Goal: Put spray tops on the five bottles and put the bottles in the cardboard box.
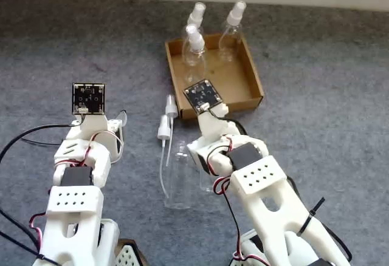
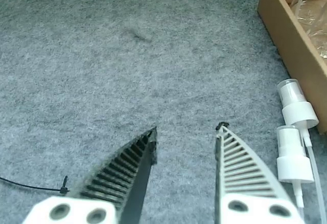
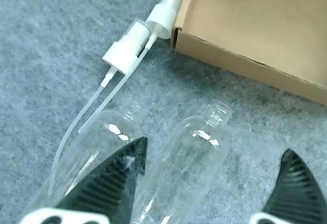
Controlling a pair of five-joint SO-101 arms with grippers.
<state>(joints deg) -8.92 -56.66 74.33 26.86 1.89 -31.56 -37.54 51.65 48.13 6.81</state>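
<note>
Cardboard box [image 1: 237,105]; three capped bottles [image 1: 194,53], two bare bottles [image 3: 189,157], two tops [image 2: 296,112]; left jaws part open, right wide.

the right gripper [image 3: 212,152] hung with jaws wide apart around one uncapped bottle [image 3: 186,165] lying on the table [image 3: 46,40]; a second bottle [image 3: 94,150] lay partly under one finger. beyond the fingertips, two spray tops [image 3: 125,50] lay by the cardboard box [image 3: 245,65] corner.

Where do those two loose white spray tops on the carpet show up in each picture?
High view: the spray tops lie mid-table, just left of the near corner of the cardboard box.
Left wrist view: beside the box, outside it.
Right wrist view: by the box corner, tubes trailing toward two bottles.
Shared landmark: the cardboard box.
</note>
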